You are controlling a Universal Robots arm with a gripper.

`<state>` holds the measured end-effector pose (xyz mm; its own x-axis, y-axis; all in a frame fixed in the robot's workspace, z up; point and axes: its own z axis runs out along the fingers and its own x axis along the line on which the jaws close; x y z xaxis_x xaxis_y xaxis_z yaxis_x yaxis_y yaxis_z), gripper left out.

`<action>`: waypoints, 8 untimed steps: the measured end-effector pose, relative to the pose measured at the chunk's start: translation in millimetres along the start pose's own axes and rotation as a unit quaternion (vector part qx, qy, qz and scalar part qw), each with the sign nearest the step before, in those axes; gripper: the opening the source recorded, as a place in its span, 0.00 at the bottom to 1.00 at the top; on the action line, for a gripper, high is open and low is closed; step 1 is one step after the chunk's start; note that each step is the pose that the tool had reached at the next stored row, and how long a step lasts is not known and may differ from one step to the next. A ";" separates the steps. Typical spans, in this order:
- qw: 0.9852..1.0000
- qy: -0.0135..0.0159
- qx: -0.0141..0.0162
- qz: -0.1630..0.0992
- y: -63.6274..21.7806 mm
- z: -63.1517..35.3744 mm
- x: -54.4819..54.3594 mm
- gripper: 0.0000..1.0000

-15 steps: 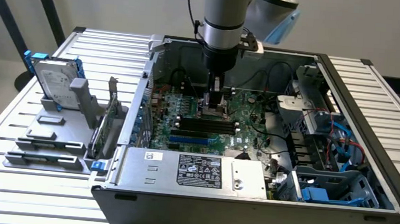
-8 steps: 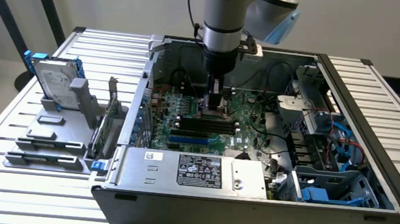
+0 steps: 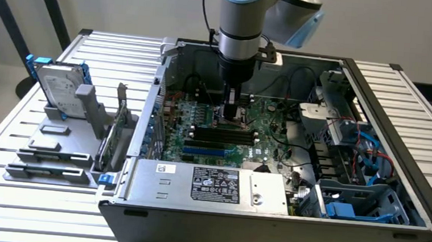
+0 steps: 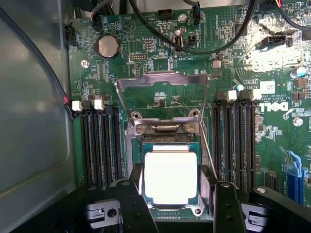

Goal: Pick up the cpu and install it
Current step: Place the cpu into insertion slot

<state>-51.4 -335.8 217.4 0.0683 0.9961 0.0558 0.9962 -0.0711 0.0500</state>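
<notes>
Wrist view shows the cpu point(image 4: 171, 171), one bright silver square, lying in or just over the single socket point(image 4: 165, 133) of the motherboard point(image 4: 146, 34). The pincer point(image 4: 172, 178) has its two dark fingers point(image 4: 131, 199) against opposite edges of the chip, so I judge it closed on the cpu rather than standing free. The main risk is a tilted or slightly shifted chip: if one edge rides on the socket frame, pressing down could bend the contacts beneath. A twist as the grip lets go could also drag the chip out of its seat. The one load plate point(image 4: 163, 80) stands hinged up beyond the socket; a brush against it could tip it onto the fingers. Two banks of black memory slots point(image 4: 99, 145) flank the socket closely, leaving little room on either side. One coin cell point(image 4: 107, 47) sits further off. In the exterior view the pincer point(image 3: 230, 113) reaches into the one open case point(image 3: 270, 222), and one blue-framed hard drive point(image 3: 56, 90) stands well apart on the bench point(image 3: 401, 88)
</notes>
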 end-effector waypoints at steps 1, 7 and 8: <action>1.000 0.000 0.000 0.000 0.0 0.0 0.0 0.55; 1.000 0.000 0.000 0.000 0.0 0.2 0.0 0.55; 1.000 0.000 0.000 -0.001 0.0 0.3 0.1 0.55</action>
<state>-51.4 -335.6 217.1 0.0665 0.9962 0.0560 0.9963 -0.0693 0.0502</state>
